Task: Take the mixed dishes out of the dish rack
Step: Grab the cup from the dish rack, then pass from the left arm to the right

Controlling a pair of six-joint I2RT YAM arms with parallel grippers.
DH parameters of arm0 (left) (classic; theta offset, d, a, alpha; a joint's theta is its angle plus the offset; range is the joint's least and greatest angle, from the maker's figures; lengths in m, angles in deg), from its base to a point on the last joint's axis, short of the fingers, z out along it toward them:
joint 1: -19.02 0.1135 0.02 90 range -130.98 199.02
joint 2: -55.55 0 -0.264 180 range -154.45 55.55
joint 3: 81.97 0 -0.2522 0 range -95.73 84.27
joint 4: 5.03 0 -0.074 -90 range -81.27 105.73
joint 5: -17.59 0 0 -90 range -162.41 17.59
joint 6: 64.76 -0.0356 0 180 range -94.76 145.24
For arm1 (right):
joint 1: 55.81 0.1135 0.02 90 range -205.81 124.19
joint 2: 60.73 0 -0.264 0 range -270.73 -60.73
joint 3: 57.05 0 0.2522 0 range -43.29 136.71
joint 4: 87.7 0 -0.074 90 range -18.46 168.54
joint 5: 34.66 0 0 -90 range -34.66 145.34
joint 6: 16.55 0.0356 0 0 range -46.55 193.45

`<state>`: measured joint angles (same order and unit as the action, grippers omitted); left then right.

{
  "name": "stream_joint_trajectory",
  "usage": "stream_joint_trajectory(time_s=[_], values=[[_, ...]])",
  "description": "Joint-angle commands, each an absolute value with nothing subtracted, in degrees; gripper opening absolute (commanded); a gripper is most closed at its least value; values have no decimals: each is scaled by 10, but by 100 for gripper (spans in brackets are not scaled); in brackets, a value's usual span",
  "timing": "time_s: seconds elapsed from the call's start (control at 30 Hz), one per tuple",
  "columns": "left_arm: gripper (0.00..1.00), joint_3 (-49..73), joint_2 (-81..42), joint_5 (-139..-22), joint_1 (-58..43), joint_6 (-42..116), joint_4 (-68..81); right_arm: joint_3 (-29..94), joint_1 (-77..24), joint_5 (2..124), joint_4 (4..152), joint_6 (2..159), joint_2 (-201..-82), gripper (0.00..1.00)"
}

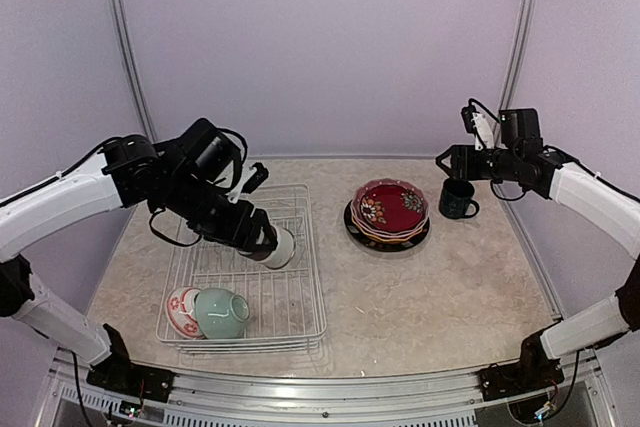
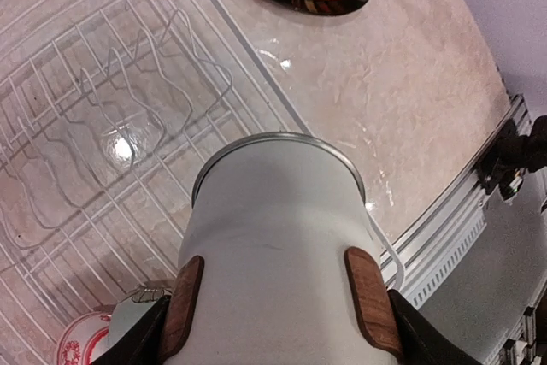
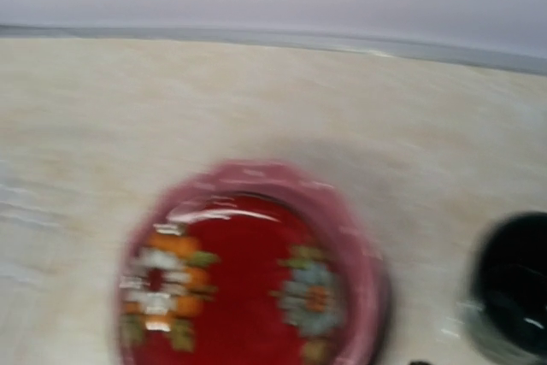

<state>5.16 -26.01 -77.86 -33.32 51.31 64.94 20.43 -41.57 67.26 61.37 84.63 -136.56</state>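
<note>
My left gripper [image 2: 278,305] is shut on a white cup with a silver rim [image 2: 273,211], its wooden pads [image 2: 372,301] pressed on both sides. It holds the cup tilted over the white wire dish rack [image 1: 300,297]. In the rack's near left corner lie a pale-green cup [image 1: 222,312] and a red-patterned white bowl [image 1: 180,312]. On the table to the right, a dark red floral bowl [image 1: 390,205] sits on stacked plates [image 1: 385,237], with a teal cup [image 1: 458,199] beside them. My right gripper [image 1: 452,159] hangs open just above the teal cup, holding nothing.
The rack's upright dividers [image 2: 145,83] stand bare below the held cup. The right wrist view is blurred and shows the floral bowl [image 3: 248,279] and the dark cup [image 3: 513,284]. A metal rail [image 1: 330,387] runs along the table's near edge.
</note>
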Motion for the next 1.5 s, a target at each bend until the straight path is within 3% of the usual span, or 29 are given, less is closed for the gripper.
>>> stream_joint_trajectory(time_s=[0.0,0.27,0.67,0.9,1.07,1.33,1.4,1.47], values=[[42,111,-153,-846,-269,548,508,169,-375,781,706,895,-1319,64],[43,181,-25,-901,-229,606,316,162,-233,837,815,926,-1307,60],[42,216,-34,-1005,-228,693,154,268,-59,837,832,861,-1369,49],[42,221,-53,-1059,-229,718,93,332,-10,828,813,820,-1406,45],[42,231,-57,-1065,-228,731,61,354,8,839,816,815,-1423,31],[42,238,-64,-1083,-227,746,36,374,23,861,814,811,-1431,17],[42,237,-65,-1089,-225,751,33,379,24,869,813,815,-1435,12],[43,238,-66,-1095,-224,755,29,385,24,884,814,823,-1441,0]])
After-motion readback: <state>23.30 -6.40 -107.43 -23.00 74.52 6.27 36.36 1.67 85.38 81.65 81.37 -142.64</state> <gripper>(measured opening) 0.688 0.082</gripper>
